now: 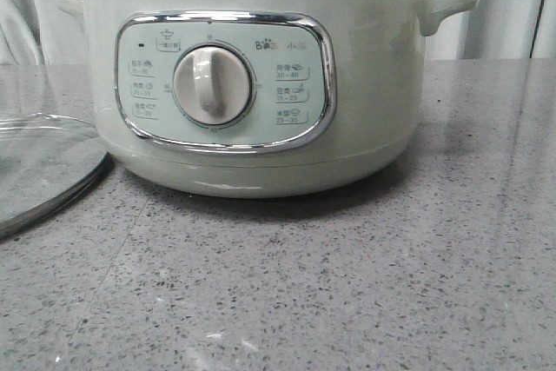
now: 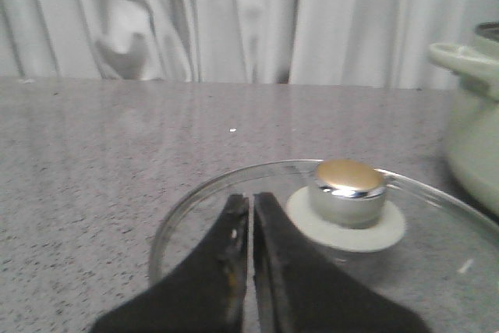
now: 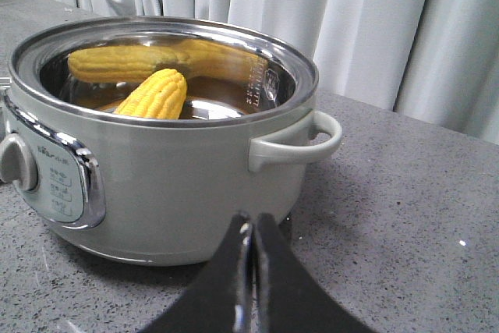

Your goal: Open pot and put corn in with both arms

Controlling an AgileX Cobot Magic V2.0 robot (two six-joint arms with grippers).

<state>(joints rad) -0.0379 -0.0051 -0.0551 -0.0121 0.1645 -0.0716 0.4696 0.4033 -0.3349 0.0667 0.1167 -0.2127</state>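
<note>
The pale-green pot (image 1: pixel 252 84) stands open on the grey table, its dial facing the front camera. In the right wrist view the pot (image 3: pixel 171 169) shows its steel rim, and the yellow corn (image 3: pixel 154 96) lies inside it, its reflection on the inner wall. My right gripper (image 3: pixel 249 220) is shut and empty, close to the pot's side below a handle (image 3: pixel 304 142). My left gripper (image 2: pixel 251 199) is shut and empty, just above the glass lid (image 2: pixel 234 208) that lies flat on the table, beside its chrome knob (image 2: pixel 348 189). Neither gripper shows in the front view.
The glass lid (image 1: pixel 39 171) lies left of the pot in the front view. White curtains (image 1: pixel 504 15) hang behind the table. The pot's side (image 2: pixel 475 138) shows at the edge of the left wrist view. Grey speckled table (image 1: pixel 347 284) spreads in front of the pot.
</note>
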